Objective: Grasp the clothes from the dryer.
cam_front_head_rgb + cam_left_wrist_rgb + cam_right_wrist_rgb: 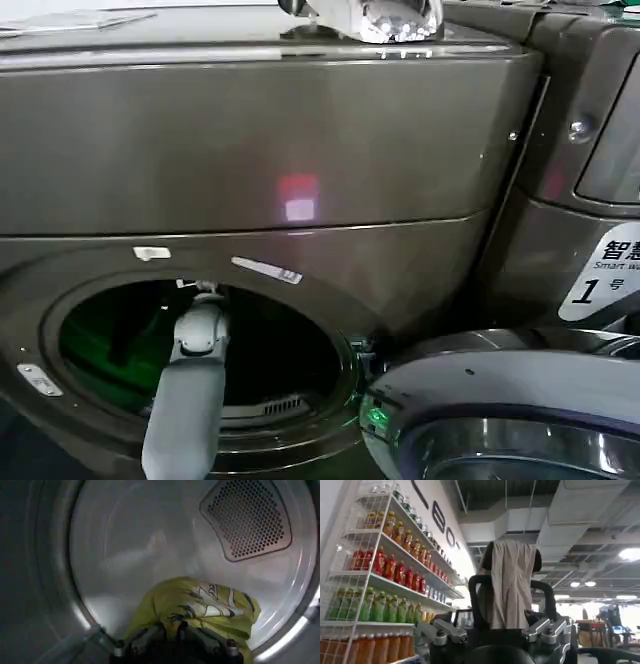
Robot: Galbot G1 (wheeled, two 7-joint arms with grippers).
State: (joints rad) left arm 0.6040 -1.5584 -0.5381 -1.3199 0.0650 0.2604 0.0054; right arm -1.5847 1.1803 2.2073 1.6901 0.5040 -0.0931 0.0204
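The dryer (pixel 260 150) is the big bronze-grey machine, and its round drum mouth (pixel 200 350) stands open. My left arm (pixel 190 390) reaches through the mouth into the drum. The clothes (pixel 200 602), a yellow-green bundle with darker markings, lie on the drum floor. My left gripper (pixel 172 625) is at the near edge of the bundle. Its fingers are drawn close together with a fold of the fabric pinched between them. My right gripper (pixel 510 582) is held up away from the machine, facing the room, with its fingers wide apart.
The dryer door (pixel 510 420) hangs open at lower right, close to the drum mouth. A perforated vent (pixel 247 517) sits in the drum's back wall. A white "1" sticker (pixel 600 280) shows at right. Shelves of bottles (pixel 385 580) and a beige cloth (pixel 512 585) lie beyond the right gripper.
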